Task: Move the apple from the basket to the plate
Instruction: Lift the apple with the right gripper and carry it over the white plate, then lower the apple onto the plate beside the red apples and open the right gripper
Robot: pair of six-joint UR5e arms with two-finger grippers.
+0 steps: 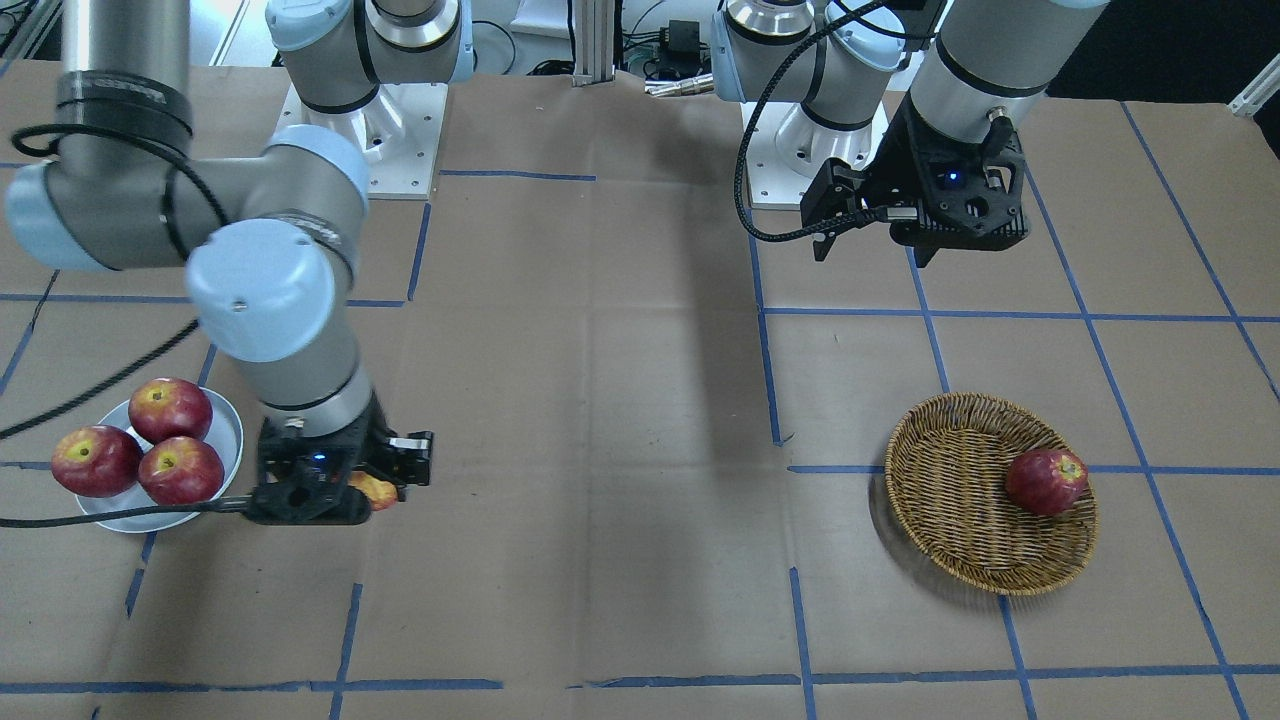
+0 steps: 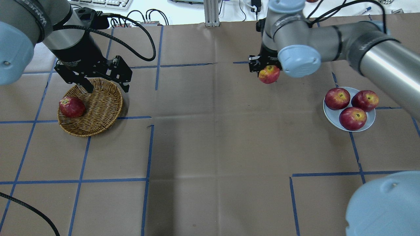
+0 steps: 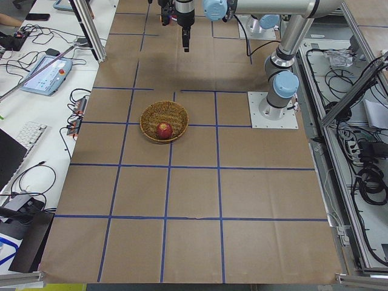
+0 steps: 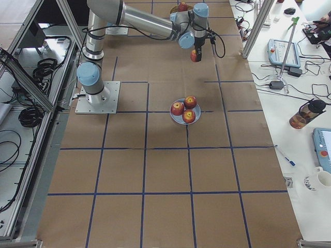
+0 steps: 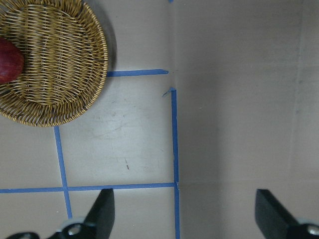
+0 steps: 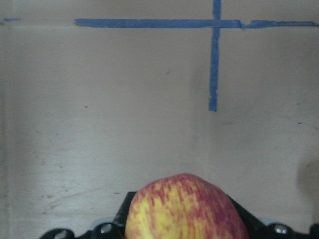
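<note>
In the right gripper (image 2: 268, 72) sits the round, yellow-streaked apple (image 6: 185, 209).

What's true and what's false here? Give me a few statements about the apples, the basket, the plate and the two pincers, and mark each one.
1. The right pincer holds the apple above the table. True.
2. The plate carries only two fruits. False: three dark red apples sit on it.
3. The basket is empty. False: one dark red apple lies in it, near the rim.
4. The left pincer is open and holds nothing. True.
5. The held apple hangs directly over the plate. False: it hangs over bare table, apart from the plate.
</note>
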